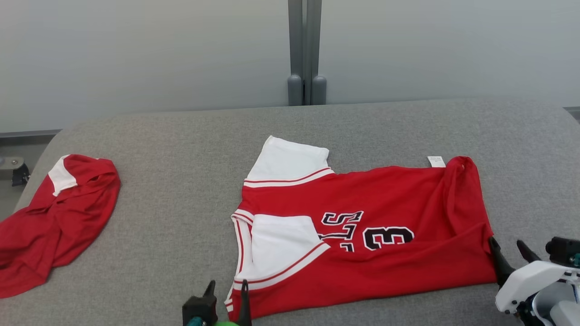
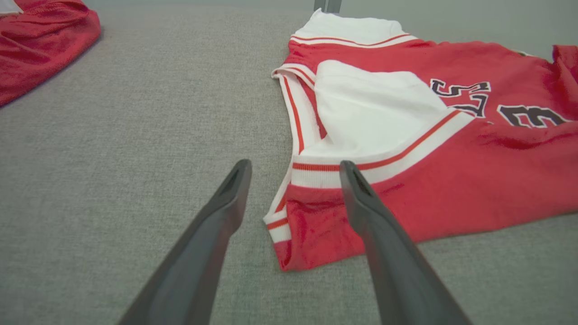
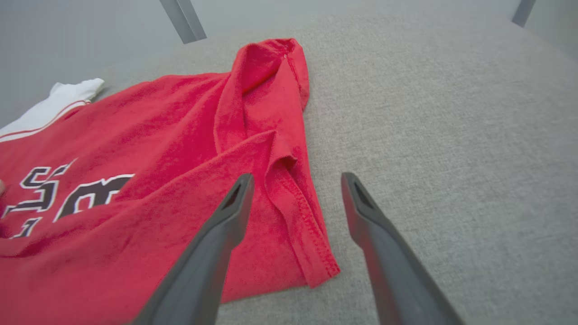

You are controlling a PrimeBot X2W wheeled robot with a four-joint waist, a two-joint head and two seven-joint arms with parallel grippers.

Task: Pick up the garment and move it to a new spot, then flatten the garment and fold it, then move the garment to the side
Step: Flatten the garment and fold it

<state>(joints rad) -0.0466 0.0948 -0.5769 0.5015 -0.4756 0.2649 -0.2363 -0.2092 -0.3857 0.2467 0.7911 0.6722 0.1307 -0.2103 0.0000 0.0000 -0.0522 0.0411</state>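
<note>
Both grippers stand with jaws spread wide and hold nothing; the left gripper [image 1: 227, 285] sits at the near left corner of the garment [image 1: 362, 226], the right gripper [image 1: 506, 242] at its near right corner. In the left wrist view the left gripper [image 2: 294, 167] straddles the garment's [image 2: 451, 180] striped edge; one finger [image 2: 375, 225] lies over red cloth, the other over the bare grey table [image 2: 158, 113]; whether the finger touches the cloth I cannot tell. Just ahead of those fingertips lies a white sleeve [image 2: 370, 104], and beyond it to the side the black number print [image 2: 528, 115]. In the right wrist view the right gripper [image 3: 296, 178] has the garment's [image 3: 135, 149] folded hem corner [image 3: 311, 253] between its fingers; one finger is over cloth, the other over bare table [image 3: 451, 135]. The garment lies spread on the table [image 1: 181, 149] ahead of both grippers, creased along its right side. Well apart, far to the left gripper's outer side, lies a second red garment [image 1: 54, 217], bunched.
</note>
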